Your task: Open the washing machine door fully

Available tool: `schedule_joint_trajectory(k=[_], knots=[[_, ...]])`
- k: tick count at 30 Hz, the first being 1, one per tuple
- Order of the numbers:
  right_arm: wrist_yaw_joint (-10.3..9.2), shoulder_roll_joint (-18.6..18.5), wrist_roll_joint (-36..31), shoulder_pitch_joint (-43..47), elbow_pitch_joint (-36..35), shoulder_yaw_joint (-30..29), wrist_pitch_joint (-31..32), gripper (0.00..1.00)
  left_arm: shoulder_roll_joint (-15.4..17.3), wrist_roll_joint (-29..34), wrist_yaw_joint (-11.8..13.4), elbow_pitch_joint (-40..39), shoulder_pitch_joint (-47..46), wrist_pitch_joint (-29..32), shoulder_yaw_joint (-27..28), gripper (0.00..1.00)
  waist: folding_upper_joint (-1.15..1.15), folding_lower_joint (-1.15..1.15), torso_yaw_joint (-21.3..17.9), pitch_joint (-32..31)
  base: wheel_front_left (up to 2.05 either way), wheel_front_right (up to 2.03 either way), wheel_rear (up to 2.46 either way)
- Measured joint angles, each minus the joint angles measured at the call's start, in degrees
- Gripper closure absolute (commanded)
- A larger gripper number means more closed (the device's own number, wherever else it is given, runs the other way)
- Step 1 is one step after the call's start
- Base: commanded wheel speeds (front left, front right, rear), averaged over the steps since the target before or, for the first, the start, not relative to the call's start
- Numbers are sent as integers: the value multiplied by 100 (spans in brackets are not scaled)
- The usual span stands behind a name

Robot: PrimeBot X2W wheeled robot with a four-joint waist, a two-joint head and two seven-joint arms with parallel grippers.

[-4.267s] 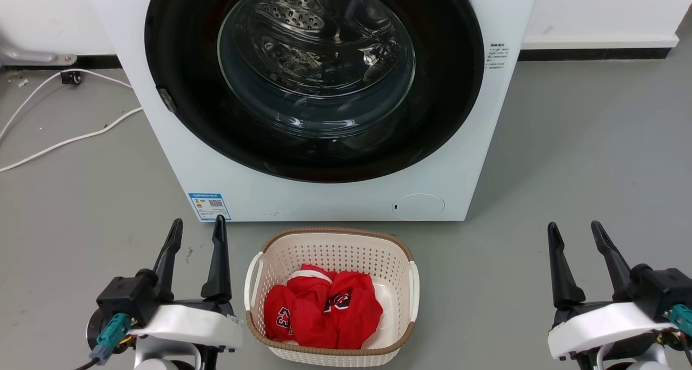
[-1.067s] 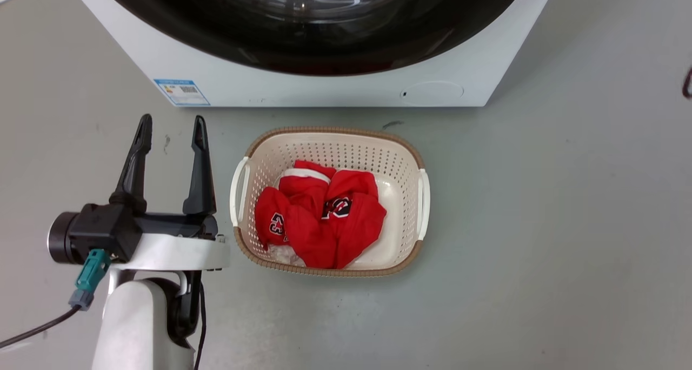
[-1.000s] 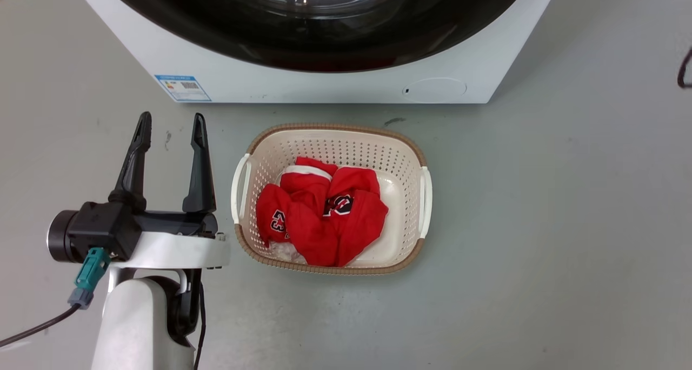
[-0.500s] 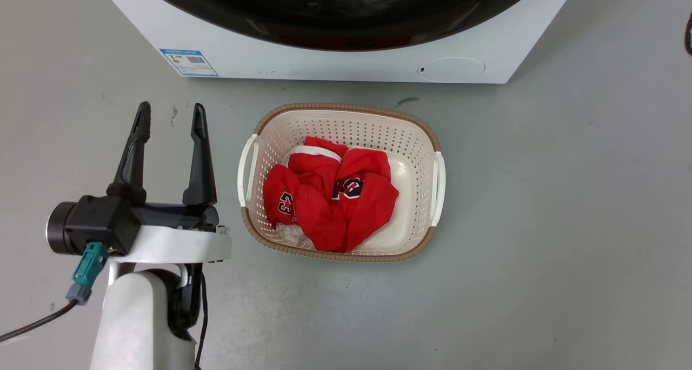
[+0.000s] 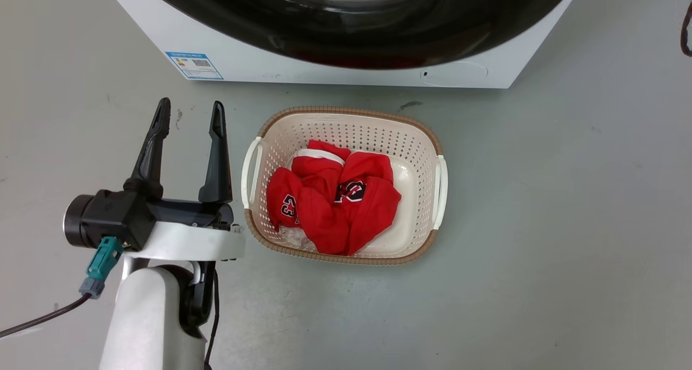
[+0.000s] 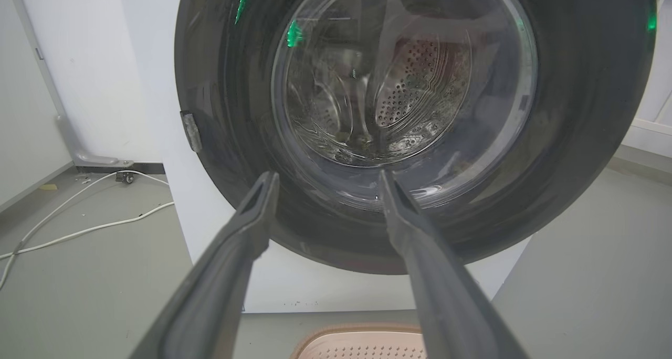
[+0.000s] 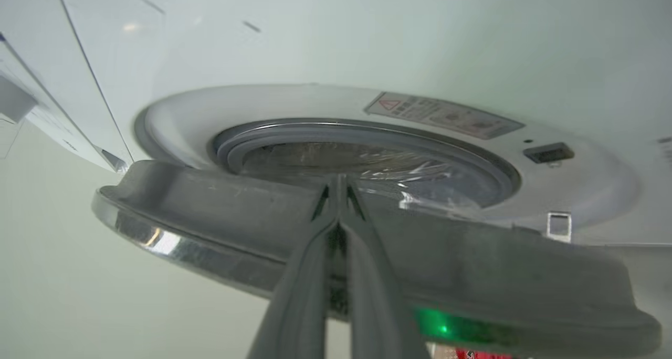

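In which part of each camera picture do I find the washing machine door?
Head view: washing machine door, black arc along the top edge.
Left wrist view: it covers the upper centre, beyond the open left gripper.
Right wrist view: its grey inner side crosses the middle, ajar, behind the right gripper.
Shared landmark: the machine's white front panel.

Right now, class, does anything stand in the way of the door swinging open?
Perhaps the left claw, open and pointing at the door from in front. The basket sits lower than the door's bottom edge, so it likely clears. The right claw is shut, at the door's inner side.
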Motion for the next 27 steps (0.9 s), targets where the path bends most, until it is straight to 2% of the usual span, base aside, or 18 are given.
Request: schedule_joint_trajectory(k=[11,19,27], knots=[[0,111,394,799,-657,-65,1188,100,-1,-21,0,159,72,0,-49,0,0,0,-42,-356,0,0,0],[1,252,691,2035,-1433,-32,1905,100,-1,-11,0,324,475,0,-88,0,0,0,-36,-990,0,0,0],[0,570,995,3303,-2484,109,2350,100,0,12,60,371,996,0,-49,0,0,-1,-57,-1612,0,0,0]])
